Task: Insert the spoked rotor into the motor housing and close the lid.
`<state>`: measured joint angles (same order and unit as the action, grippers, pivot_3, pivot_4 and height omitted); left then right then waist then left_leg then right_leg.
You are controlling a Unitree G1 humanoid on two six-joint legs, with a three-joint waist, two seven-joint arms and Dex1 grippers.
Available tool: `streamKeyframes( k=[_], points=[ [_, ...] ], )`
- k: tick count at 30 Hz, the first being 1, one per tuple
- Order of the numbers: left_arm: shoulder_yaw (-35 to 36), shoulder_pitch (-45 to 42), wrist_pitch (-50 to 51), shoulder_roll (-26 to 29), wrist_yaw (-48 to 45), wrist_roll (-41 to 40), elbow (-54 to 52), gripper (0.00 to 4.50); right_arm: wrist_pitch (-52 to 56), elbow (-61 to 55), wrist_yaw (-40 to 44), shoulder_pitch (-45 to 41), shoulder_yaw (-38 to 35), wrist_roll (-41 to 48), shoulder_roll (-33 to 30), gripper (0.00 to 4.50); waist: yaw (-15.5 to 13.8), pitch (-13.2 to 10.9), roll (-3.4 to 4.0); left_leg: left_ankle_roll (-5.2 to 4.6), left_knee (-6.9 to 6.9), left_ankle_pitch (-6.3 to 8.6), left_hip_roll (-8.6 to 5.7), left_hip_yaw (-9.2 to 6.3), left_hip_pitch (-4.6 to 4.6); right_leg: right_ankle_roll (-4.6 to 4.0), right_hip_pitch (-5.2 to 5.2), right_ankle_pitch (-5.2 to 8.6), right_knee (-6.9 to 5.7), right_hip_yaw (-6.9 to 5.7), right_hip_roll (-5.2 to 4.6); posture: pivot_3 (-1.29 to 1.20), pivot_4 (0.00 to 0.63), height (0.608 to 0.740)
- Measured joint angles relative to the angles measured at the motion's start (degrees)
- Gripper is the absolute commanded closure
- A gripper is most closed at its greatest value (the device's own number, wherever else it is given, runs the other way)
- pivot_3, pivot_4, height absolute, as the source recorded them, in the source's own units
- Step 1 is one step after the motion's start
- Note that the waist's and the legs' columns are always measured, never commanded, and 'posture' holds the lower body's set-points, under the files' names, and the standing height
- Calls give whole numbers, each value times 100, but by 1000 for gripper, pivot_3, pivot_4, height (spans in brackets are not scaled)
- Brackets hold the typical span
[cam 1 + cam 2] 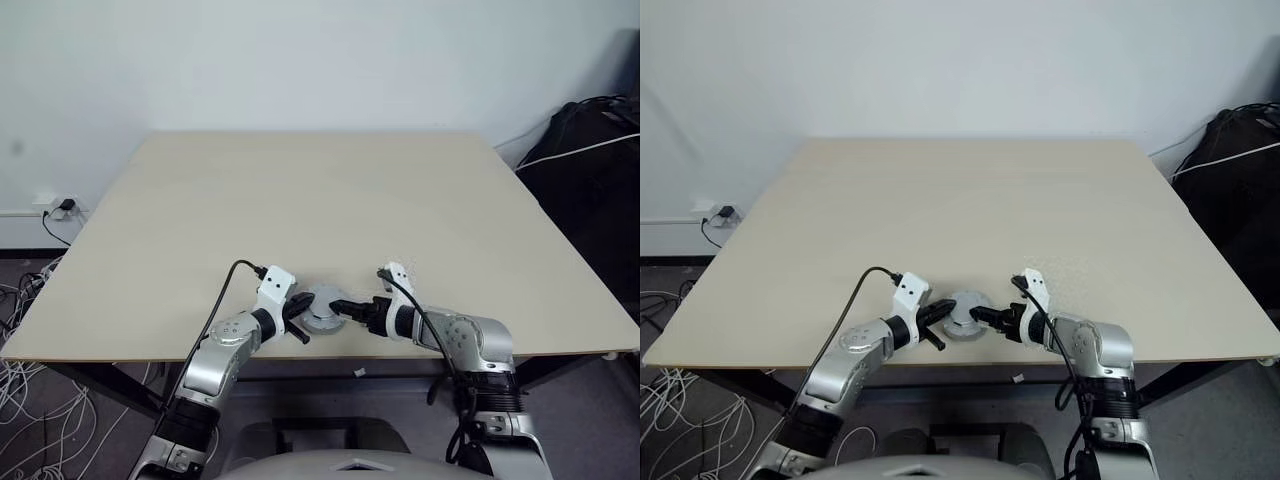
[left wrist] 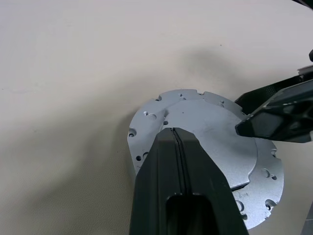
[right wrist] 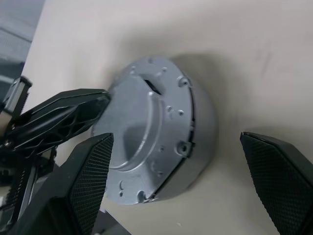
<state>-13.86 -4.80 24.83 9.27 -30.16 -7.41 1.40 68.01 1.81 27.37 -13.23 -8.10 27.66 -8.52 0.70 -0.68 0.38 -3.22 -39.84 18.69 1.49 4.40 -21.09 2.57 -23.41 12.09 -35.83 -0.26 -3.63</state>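
Item: motor housing (image 1: 322,309), a round, flat, silver-grey metal drum, resting at the near edge of the table (image 1: 330,200), midway between the two grippers. Lid (image 2: 215,142): a matching metal disc seated on top of the housing, machined finish, with a slightly raised centre section and a flange ringed by small holes and notches; one dark slot shows at the edge of the raised part in the right wrist view. Side wall broken by a flat section, with a dark seam and a notched screw lug at its top edge. Left gripper (image 1: 297,318): black fingers pressed together with only a thin seam between them, holding nothing, their tip lying over the lid's top on its left side. Right gripper (image 1: 340,306): black fingers spread wide, textured pads facing each other across the housing in the right wrist view, one on either side of it and both apart from it; nothing gripped. Surface: a pale beige, matt, rectangular tabletop, bare apart from the housing, running from the near edge to the back wall. Room: off the near left corner, loose white cables (image 1: 25,400) lie on the dark floor; further back on the left, a wall socket (image 1: 55,207) low on the wall has a black plug in it. On the right, beside the table's far corner, a black bag (image 1: 590,140) stands with white and black cables draped over it. Behind all, a plain pale wall (image 1: 300,60).
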Motion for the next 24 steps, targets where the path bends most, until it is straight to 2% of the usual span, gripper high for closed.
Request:
streamKeyframes(
  k=[10, 24],
  points=[
    [1, 10, -7, 3, 4, 0, 0, 4500, 590, 226, -358, -178, -648, 435, 217, 38, 6, 6, 9, -1, 0, 0, 0, 0, 0, 3, 1, -1, 0, 1, 5, 0, 0, 740],
    [2, 16, -14, 12, 4, 1, -1, 4500, 956, 335, -495, -205, -759, 744, 465, 38, 15, 9, 13, -1, 0, 0, 0, 0, 0, 5, 1, -2, 0, 3, 7, 0, 0, 740]
  ],
)
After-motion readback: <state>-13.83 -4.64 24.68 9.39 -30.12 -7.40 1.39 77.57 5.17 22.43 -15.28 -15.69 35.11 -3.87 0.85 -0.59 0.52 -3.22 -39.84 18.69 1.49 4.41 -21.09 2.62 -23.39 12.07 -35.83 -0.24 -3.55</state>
